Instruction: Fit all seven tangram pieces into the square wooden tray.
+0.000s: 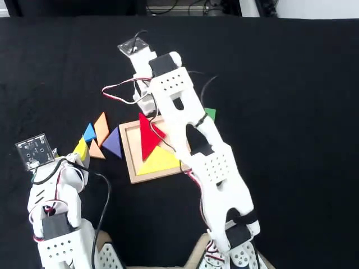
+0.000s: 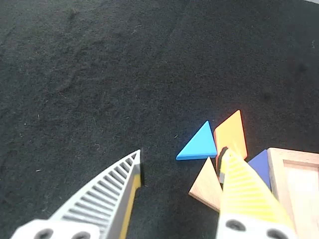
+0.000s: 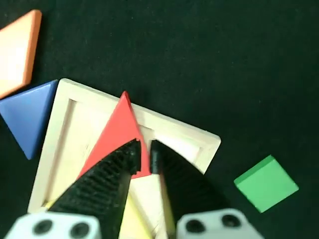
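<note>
Lying beneath: black cloth (image 1: 291, 84); R gripper (image 3: 143, 149) pinches red triangle (image 3: 117, 132), L gripper (image 2: 181, 151) spread

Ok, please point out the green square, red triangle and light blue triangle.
green square (image 3: 266, 183), right wrist view, middle of top face
red triangle (image 3: 115, 128), right wrist view, its upper half
light blue triangle (image 2: 200, 145), left wrist view, centre of face

Looking down, I lose the right side of the tray (image 1: 130, 157) and most of the green square (image 1: 211, 114) under the right arm (image 1: 216, 168). On the right wrist camera, the right gripper (image 3: 142, 152) hides one corner of the red triangle (image 3: 117, 134) and much of the yellow triangle (image 3: 135, 221), and the orange piece (image 3: 15, 50) runs off the edge. On the left wrist camera, the left gripper (image 2: 180, 151) covers part of the purple triangle (image 2: 260, 164).
</note>
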